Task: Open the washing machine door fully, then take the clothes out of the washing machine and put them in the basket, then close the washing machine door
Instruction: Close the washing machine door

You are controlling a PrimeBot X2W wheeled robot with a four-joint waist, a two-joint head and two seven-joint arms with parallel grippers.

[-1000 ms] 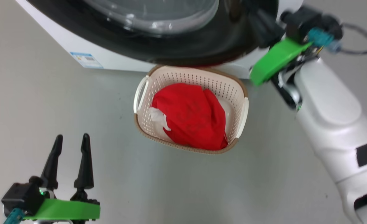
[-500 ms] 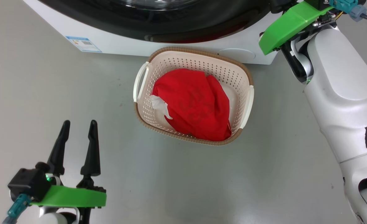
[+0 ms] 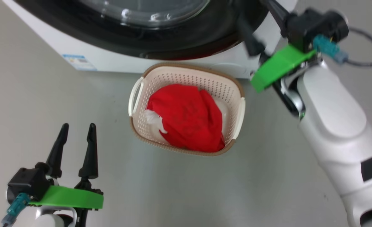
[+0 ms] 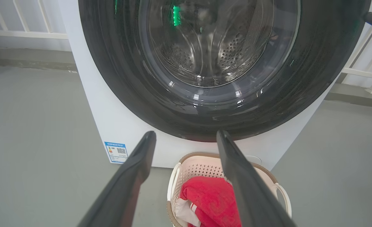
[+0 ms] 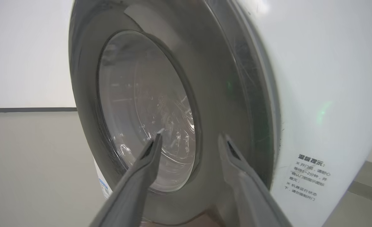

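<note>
You have the left gripper and right gripper both spread empty, the right beside the glossy black-rimmed, glass-bowled washing machine door, while soft red clothes fill the perforated cream basket on the floor at the white washing machine front.

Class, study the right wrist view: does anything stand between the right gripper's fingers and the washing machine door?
Nothing visible does. The right gripper has its fingers spread, and the washing machine door is directly ahead of them. The basket sits lower down, off that line.
</note>
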